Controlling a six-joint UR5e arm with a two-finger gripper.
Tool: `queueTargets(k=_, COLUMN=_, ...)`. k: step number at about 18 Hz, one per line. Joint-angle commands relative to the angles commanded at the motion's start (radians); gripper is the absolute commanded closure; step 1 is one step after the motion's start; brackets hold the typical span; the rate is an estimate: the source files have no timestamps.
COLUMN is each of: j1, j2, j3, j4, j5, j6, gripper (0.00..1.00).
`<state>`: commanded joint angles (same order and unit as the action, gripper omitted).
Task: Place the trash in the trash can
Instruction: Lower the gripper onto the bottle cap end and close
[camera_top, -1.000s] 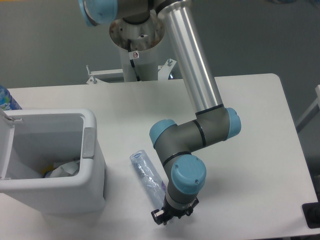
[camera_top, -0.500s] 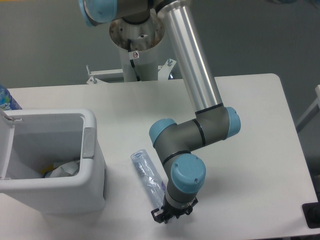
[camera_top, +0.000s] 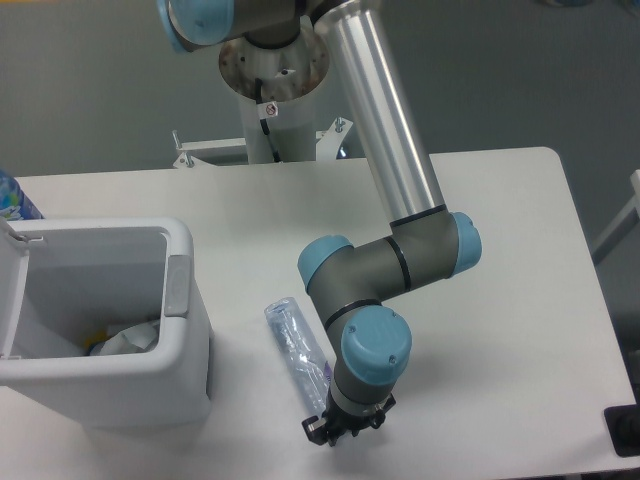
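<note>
Bottle (camera_top: 297, 350) lies flat on the table (camera_top: 500, 300), just right of the trash can (camera_top: 185, 370) and left of the arm's wrist. Long axis runs diagonally: one end far-left toward the bin, other end near-right, reaching the gripper (camera_top: 333, 432). So the gripper sits at the bottle's near end, not over its middle. Gripper points down at the near table edge, wrist blocks the view of the fingers; can't tell how wide they are or if they pinch the bottle's near end. Bottle end looks touching or tucked under it. Trash can is open, lid up on the left, something pale already inside at the bottom, likely the wrapper (camera_top: 125, 338). Next move, as I judge it: secure the near end, lift, carry left over the bin opening.
</note>
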<state>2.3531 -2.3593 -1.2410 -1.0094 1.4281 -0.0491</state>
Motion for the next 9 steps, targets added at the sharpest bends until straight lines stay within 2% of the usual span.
queueTargets(k=9, j1=0.008, j2=0.069, j3=-0.003, j4=-0.003, j5=-0.003, j6=0.0, gripper=0.6)
